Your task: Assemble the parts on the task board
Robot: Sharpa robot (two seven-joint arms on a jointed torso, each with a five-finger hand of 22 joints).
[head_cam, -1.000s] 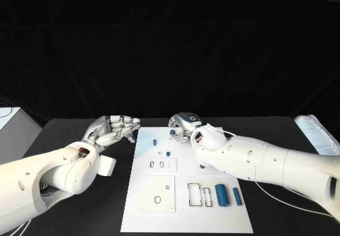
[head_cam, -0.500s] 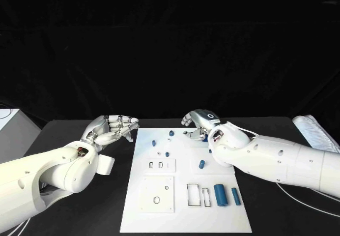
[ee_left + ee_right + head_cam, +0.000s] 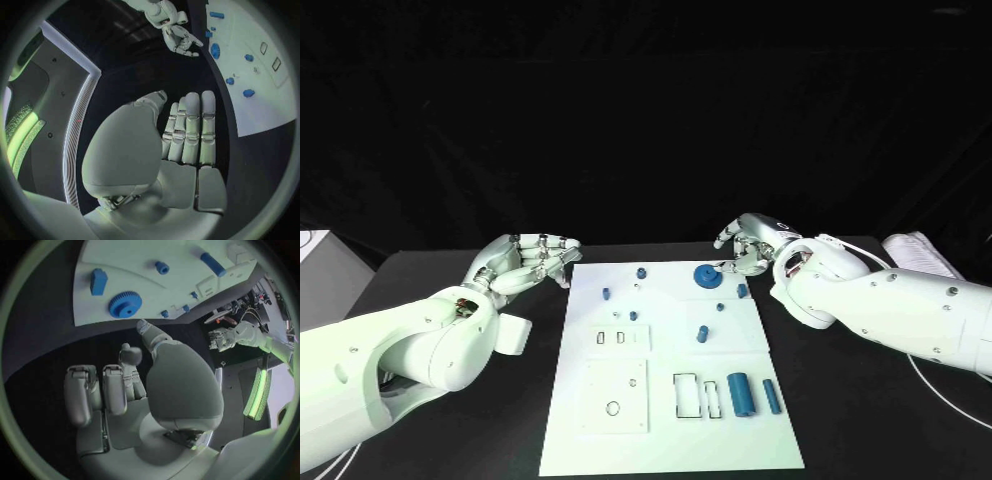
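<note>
Task board (image 3: 661, 400) lies flat mid-worktop (image 3: 877, 420), dark bare surface on both long sides. Blue gear (image 3: 710, 275) sits at board's far edge, just beside right hand (image 3: 750, 243); contact cannot be told, though the fingertips are in view. Right hand's fingers curl in, holding nothing. Left hand (image 3: 528, 262) hovers off board's far left corner, fingers curled, empty. Two blue cylinders (image 3: 741, 394) lie side by side near the right edge.
</note>
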